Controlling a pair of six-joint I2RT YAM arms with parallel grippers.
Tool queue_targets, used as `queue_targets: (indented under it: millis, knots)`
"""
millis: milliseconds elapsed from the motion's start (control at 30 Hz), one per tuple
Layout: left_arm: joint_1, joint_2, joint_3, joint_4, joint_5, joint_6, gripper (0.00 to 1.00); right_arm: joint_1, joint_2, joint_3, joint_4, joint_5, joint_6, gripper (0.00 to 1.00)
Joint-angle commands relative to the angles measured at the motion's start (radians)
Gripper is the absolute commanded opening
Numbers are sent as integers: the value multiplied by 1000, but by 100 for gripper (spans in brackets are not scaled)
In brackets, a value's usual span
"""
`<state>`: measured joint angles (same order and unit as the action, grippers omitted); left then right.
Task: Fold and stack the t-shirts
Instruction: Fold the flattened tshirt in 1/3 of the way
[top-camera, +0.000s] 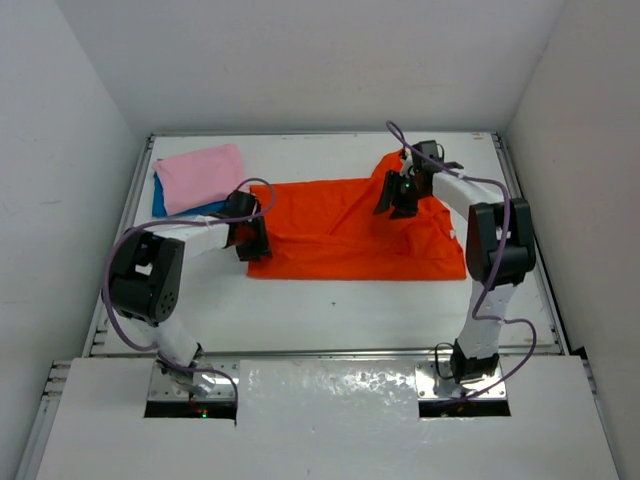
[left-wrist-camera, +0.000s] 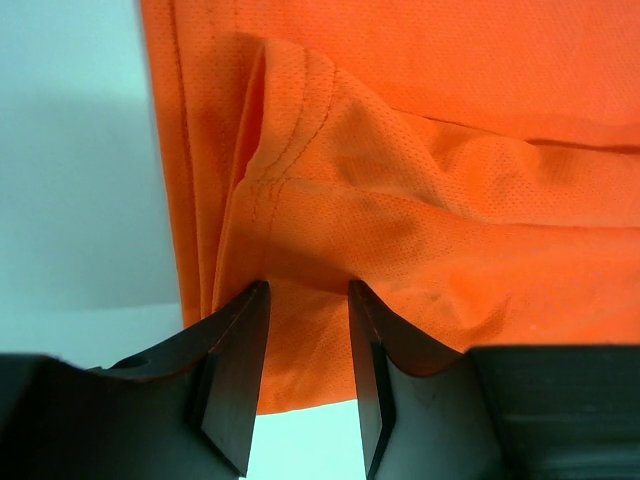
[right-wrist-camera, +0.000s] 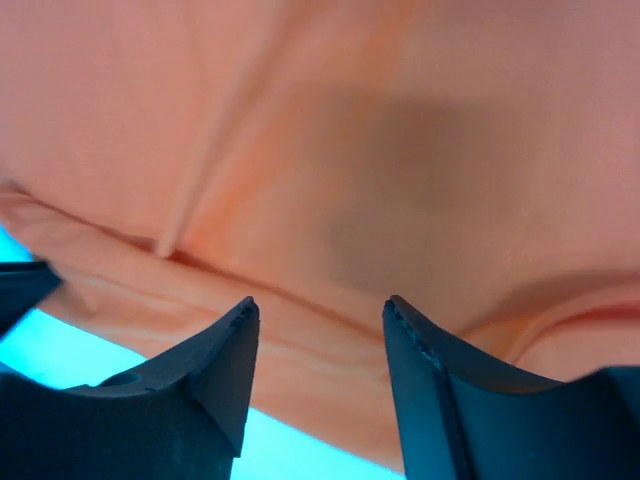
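The orange-red t-shirt (top-camera: 350, 232) lies partly folded in the middle of the table. My left gripper (top-camera: 252, 243) is open at the shirt's left edge. In the left wrist view (left-wrist-camera: 307, 290) its fingertips straddle a rumpled hem of the orange cloth (left-wrist-camera: 420, 200). My right gripper (top-camera: 400, 200) is open over the shirt's far right part, near a raised sleeve. In the right wrist view (right-wrist-camera: 320, 305) blurred orange cloth (right-wrist-camera: 350, 150) fills the space past the fingers. The pink t-shirt (top-camera: 200, 175) lies folded at the far left on top of the blue t-shirt (top-camera: 160, 200), which shows only as an edge.
The white table (top-camera: 330, 310) has raised rails on the left (top-camera: 125, 230) and right (top-camera: 525, 220). White walls close in the back and sides. A cable (top-camera: 400, 140) loops above the right arm.
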<state>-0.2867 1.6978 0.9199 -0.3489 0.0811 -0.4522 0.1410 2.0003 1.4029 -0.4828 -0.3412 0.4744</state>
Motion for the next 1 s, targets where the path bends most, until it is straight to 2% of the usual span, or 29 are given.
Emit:
queue_targets:
  millis: [0, 100, 267, 433, 533, 667, 767, 800, 967]
  knots:
    - [-51, -35, -84, -33, -11, -61, 36, -1, -150, 44, -83, 42, -17, 53]
    - [-124, -73, -105, -50, -29, -114, 36, -3, -239, -5, -184, 132, -2, 54]
    - [-268, -193, -148, -79, -24, -261, 36, -26, -441, -258, -151, 272, 84, 56]
    - [-284, -352, -112, -163, -61, -301, 38, -70, -495, -283, -154, 283, 69, 57]
    - [-267, -360, 2, -242, -182, -235, 43, -95, -445, -199, -169, 217, -8, 57]
    - [-175, -293, 140, -233, -172, -105, 44, -106, -330, 6, -166, 199, -164, 57]
    - [-102, -183, 230, -188, -116, -34, 44, -127, -195, 176, -189, 203, -195, 56]
    - [-89, -103, 264, -205, -112, -14, 44, -135, -158, 218, -195, 190, -189, 56]
    - [-65, 116, 448, -245, -205, 92, 44, -196, 73, 469, -198, 183, -181, 58]
